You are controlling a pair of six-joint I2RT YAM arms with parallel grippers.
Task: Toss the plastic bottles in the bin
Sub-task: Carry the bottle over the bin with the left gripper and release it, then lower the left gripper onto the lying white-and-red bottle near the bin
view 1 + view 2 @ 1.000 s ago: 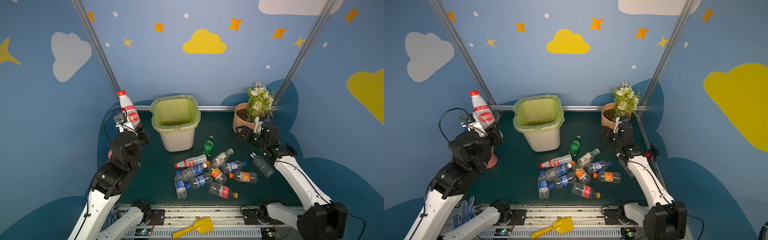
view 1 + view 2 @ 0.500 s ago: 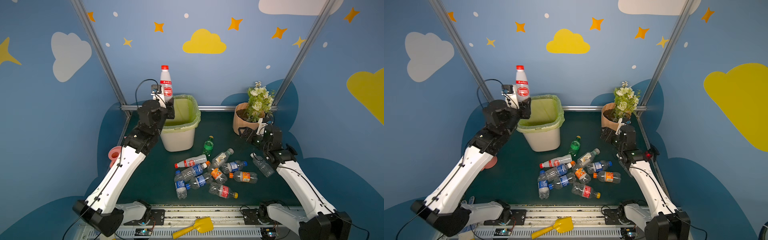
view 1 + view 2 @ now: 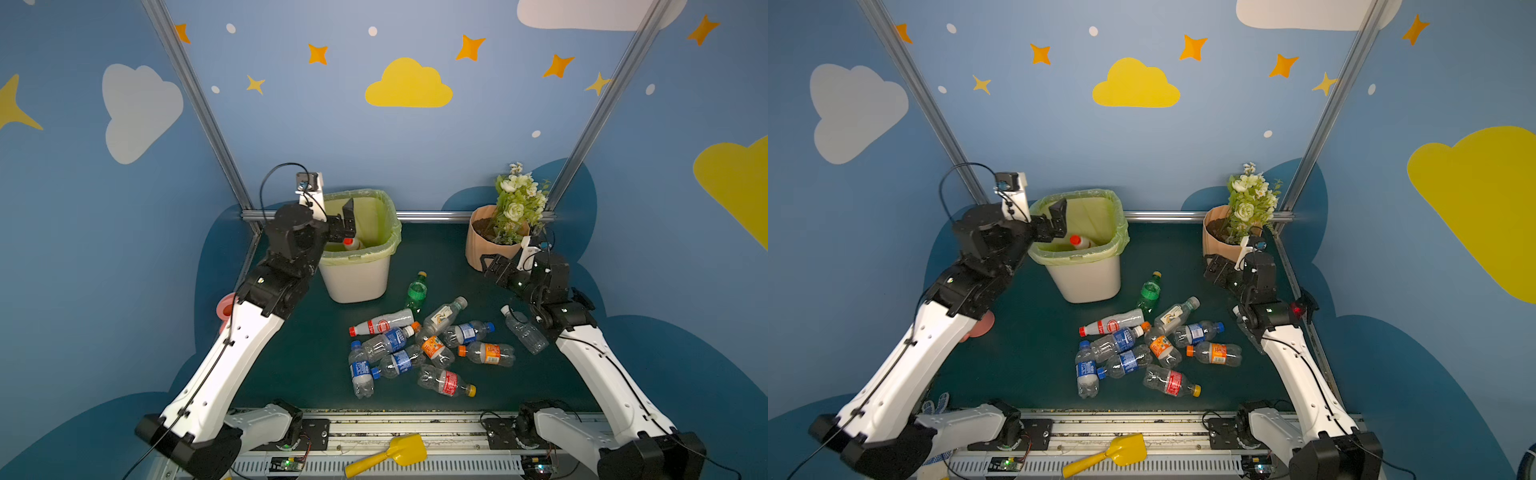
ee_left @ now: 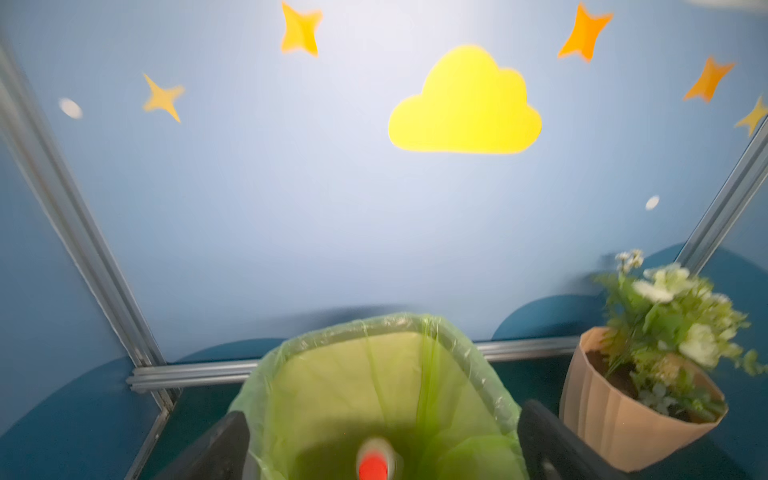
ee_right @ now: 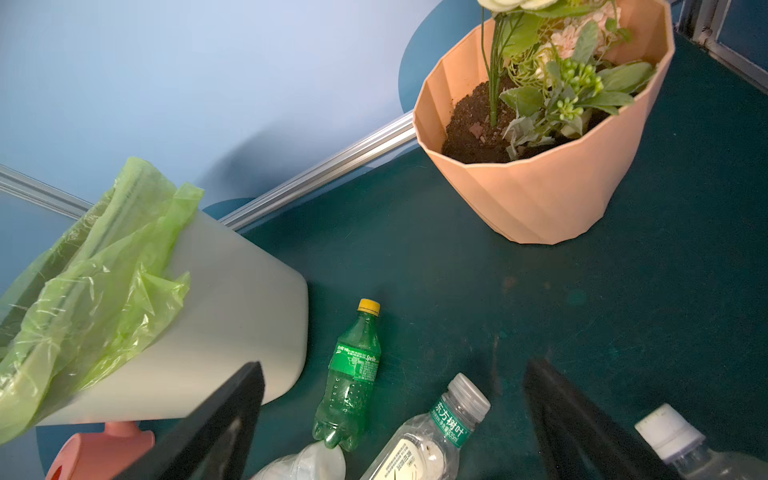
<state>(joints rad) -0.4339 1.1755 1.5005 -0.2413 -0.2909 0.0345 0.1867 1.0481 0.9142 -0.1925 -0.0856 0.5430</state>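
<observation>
- Left wrist view looked out between the jaws of the left gripper [image 4: 383, 409], which stood wide apart and held nothing, right over the mouth of the bin [image 4: 374, 324].
- Straight below those jaws, a white red-capped bottle [image 4: 374, 459] lay inside the green liner [image 4: 332, 382]. Both top views placed it within the rim [image 3: 352, 244], so I judged that bottle done.
- That bin stood near the back edge of the table [image 3: 316, 353], left of the middle.
- Over by the flower pot [image 3: 482, 249], near the back right corner, the right gripper [image 5: 395, 365] was also spread open and empty, hanging low above the table.
- It faced a green Sprite bottle [image 5: 351, 374] that lay on the table near the bin's wall without touching it.
- Beyond that, a pile of bottles [image 3: 415, 349] lay in the middle of the table toward the front edge: clear ones with blue, orange and red labels, plus a white one with a red cap.
- A clear white-capped bottle [image 3: 523, 330] lay apart from the pile, near the right edge beside the right arm.
- Roughly eleven bottles lay outside the bin and only one showed inside it, so most of the task seemed left to do.
</observation>
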